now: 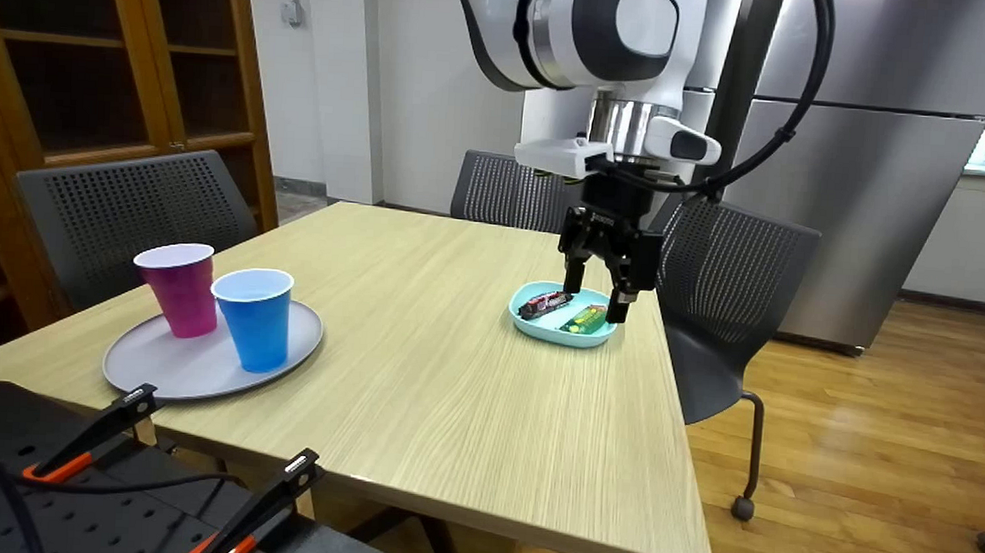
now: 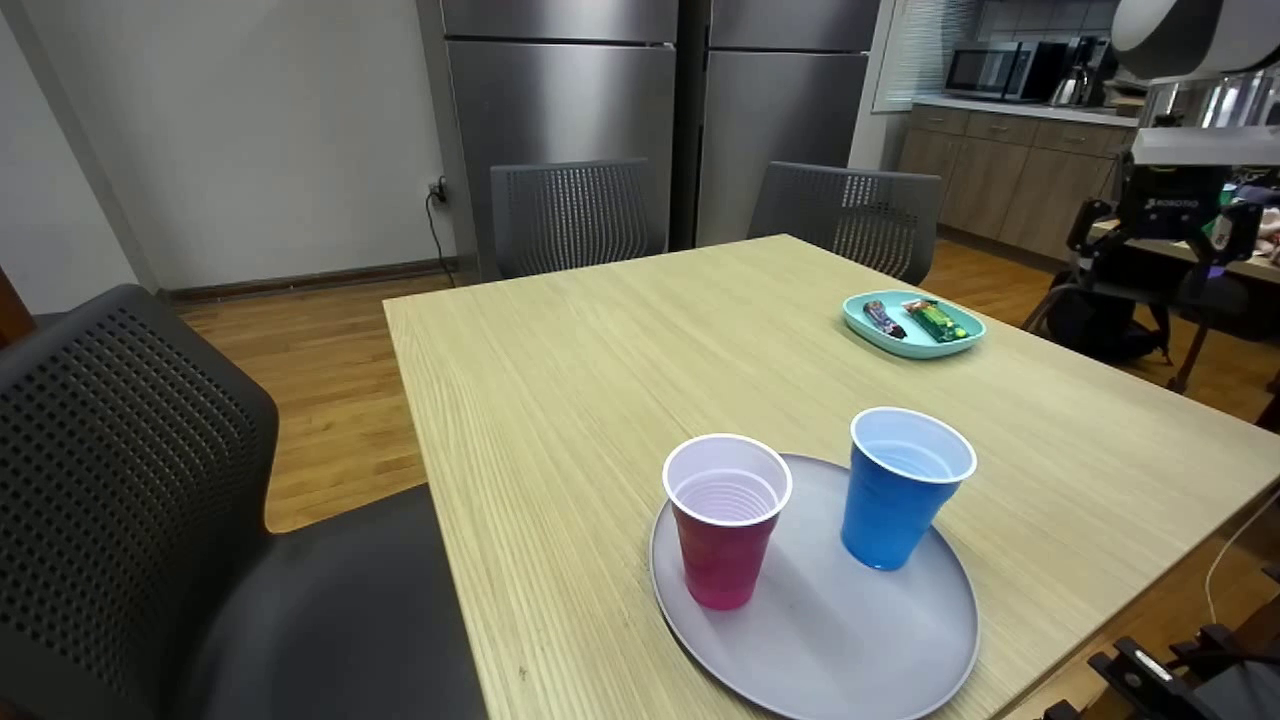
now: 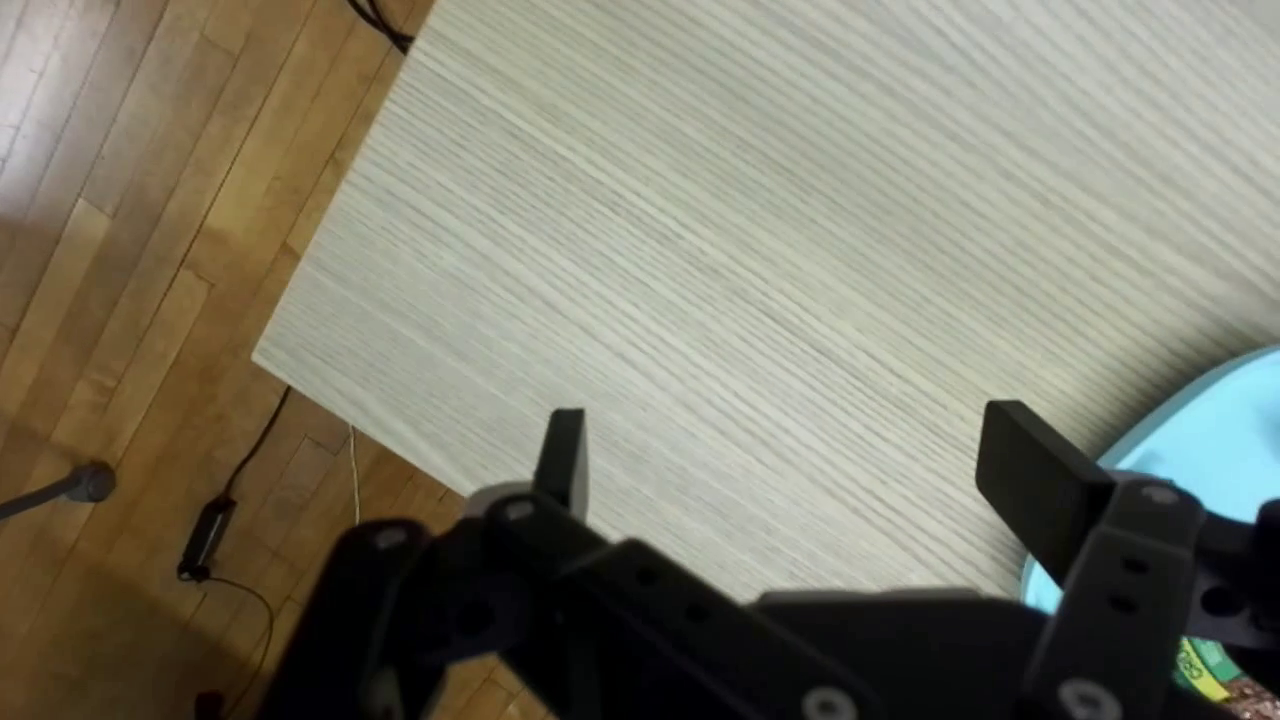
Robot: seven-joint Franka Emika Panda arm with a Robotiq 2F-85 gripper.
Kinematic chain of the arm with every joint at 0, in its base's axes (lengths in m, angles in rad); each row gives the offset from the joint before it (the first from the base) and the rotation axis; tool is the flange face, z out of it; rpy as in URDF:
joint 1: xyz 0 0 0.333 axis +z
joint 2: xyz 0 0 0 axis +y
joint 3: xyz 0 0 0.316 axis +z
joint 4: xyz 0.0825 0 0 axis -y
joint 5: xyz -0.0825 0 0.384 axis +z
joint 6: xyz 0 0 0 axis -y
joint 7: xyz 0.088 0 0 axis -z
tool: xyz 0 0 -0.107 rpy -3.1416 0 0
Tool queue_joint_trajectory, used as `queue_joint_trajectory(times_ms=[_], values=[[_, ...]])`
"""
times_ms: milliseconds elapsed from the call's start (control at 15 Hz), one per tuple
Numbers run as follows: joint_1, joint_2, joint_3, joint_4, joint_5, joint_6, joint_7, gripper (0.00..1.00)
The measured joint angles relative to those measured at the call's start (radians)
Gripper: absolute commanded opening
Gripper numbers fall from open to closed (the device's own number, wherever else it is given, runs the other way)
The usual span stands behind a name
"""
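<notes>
1. Above the table [image 1: 454,359], in an exterior view, the gripper [image 1: 595,305] hangs with its fingers [image 1: 618,307] spread wide, nothing between them. Behind it, in line of sight, a turquoise dish [image 1: 569,339] holds a dark-wrapped bar [image 1: 544,305] and a green-wrapped bar [image 1: 585,319]. The fingers partly hide the dish, so their height over it is hard to judge.

2. In an exterior view, the gripper shows well apart from the dish, though depth is uncertain; the arm [image 2: 1180,45] is cut off. A grey plate [image 2: 830,640] bears a purple cup [image 2: 725,560] and a blue cup [image 2: 890,510], which a low sweep of the arm could tip.

3. In the wrist view, the table shows between the fingers; the dish sits to one side, mostly cut off, with a scrap of wrapper [image 3: 1200,670] visible. Lowering straight down could bring a finger onto the dish's rim; closing there would likely catch only air.
</notes>
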Motion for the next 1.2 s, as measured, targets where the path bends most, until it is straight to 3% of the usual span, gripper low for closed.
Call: queue_joint_trajectory(times_ms=[667,1200], values=[[-0.013,-0.211,-0.008,-0.273,-0.094,0.048,-0.107,1.0],[-0.019,-0.312,-0.016,-0.392,-0.169,0.083,-0.119,1.0]])
